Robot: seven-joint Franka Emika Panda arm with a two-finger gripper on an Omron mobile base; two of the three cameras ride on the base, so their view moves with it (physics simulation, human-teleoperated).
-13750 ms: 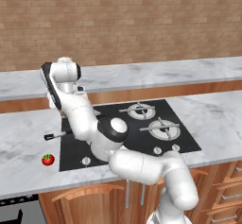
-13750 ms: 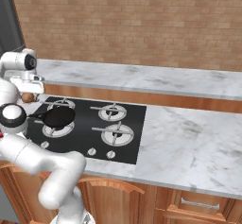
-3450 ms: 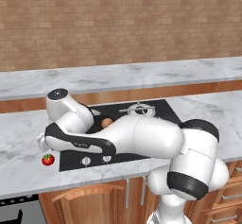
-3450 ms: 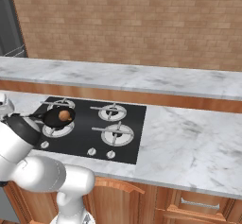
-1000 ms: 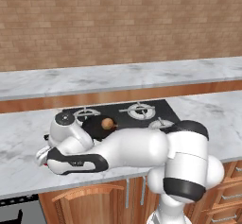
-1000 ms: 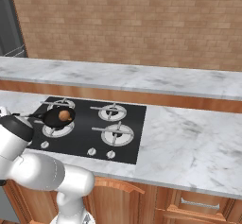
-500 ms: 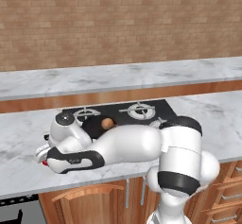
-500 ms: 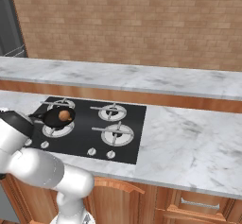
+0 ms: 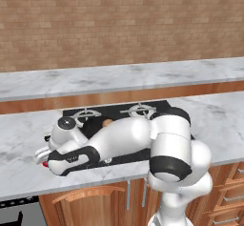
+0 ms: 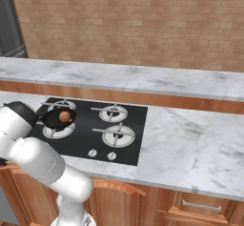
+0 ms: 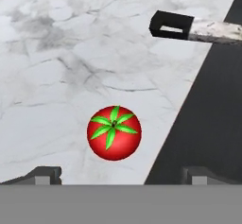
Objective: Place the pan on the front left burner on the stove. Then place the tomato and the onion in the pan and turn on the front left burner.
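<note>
The red tomato (image 11: 114, 133) with its green stem top lies on the marble counter, just left of the stove's black edge (image 11: 208, 124). My gripper (image 11: 123, 176) hangs over it, open, with one fingertip on each side and nothing held. From the left base view the gripper (image 9: 43, 159) is low at the counter's left, and a sliver of tomato (image 9: 45, 163) shows under it. The black pan (image 10: 56, 119) sits over the front left burner (image 10: 57, 131) with the brown onion (image 10: 64, 117) inside. Its handle tip (image 11: 171, 24) reaches out over the counter.
The stove (image 10: 128, 125) carries two more burners to the right and small silver knobs (image 10: 102, 154) along its front. My arm lies across the cooktop (image 9: 119, 139). A raised marble ledge (image 10: 143, 79) and a brick wall stand behind. Marble counter stretches to the right (image 10: 190, 144).
The arm has folded lower over the stove and the hand has sunk a little toward the tomato. Tomato and pan have stayed put, and the onion has moved into the pan. The jaws have stayed wide.
</note>
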